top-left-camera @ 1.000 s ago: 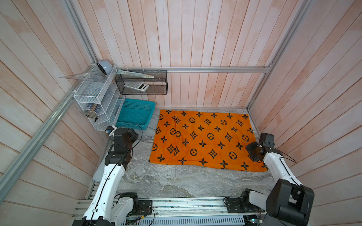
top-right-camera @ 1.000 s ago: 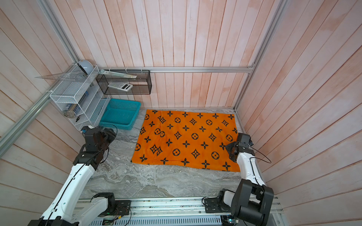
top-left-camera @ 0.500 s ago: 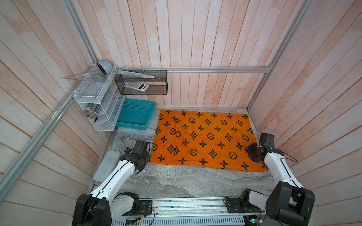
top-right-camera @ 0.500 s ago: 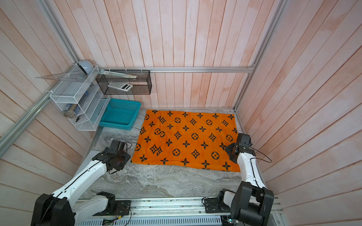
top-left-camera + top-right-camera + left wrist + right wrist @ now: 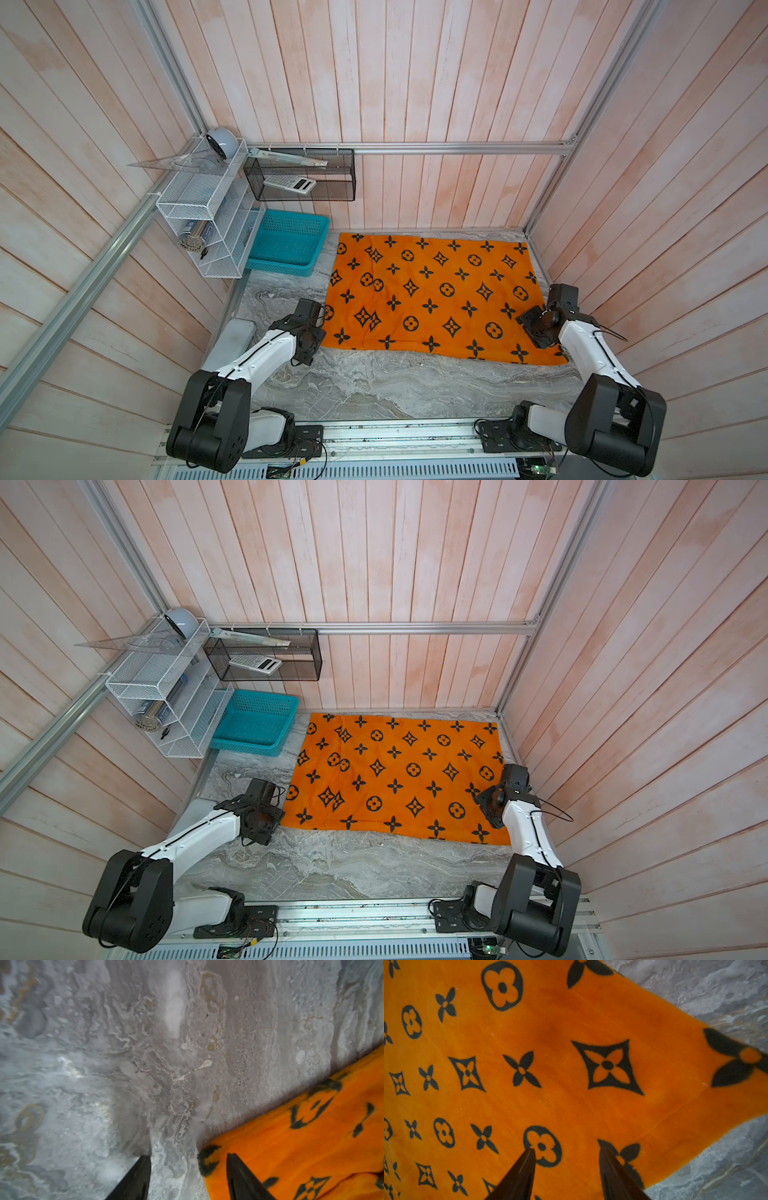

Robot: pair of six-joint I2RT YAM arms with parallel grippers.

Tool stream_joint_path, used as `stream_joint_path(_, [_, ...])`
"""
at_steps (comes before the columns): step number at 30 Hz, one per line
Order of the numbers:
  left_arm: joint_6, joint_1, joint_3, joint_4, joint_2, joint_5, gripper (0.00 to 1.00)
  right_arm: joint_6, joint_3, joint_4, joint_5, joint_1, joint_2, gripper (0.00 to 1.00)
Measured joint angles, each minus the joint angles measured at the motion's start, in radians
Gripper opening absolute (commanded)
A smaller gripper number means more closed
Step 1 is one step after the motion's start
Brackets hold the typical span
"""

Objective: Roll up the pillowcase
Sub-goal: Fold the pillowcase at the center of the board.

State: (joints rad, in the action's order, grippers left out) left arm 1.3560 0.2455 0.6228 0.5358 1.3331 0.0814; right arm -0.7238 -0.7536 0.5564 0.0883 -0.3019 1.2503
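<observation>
Top views show the pillowcase [image 5: 436,297] spread flat in the centre-right of the frame on the grey marble-patterned table [image 5: 374,390], not yet rolled at all. It sits just right of the teal basket [image 5: 286,243], apart from it. The left gripper [image 5: 188,1169] hangs at the cloth's lower-left corner; the left wrist view shows its 2 fingers parted, one over bare table and one over the orange edge, gripping nothing. The right gripper [image 5: 566,1165] hangs over the cloth near its lower-right corner, fingers likewise apart with only fabric beneath them.

The cloth looks plush and fleecy, so it is likely light, limp and a little grippy rather than slick. It should fold wherever it is lifted and will not hold a shape by itself. The best hold seems to be the lower edge, pinched at both corners at once, so the roll starts even. A 1-sided pinch would probably skew it or bunch the middle.
</observation>
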Motion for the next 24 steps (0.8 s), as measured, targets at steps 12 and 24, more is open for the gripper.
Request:
stream_joint_path(12, [0.034, 0.004, 0.026, -0.192, 0.109, -0.079, 0.14, -0.032, -0.072, 0.121, -0.142, -0.014, 0.022, 0.6])
stream_joint_path(24, [0.024, 0.006, -0.013, -0.135, 0.021, -0.101, 0.0, -0.134, -0.055, 0.234, -0.248, -0.241, 0.058, 0.6])
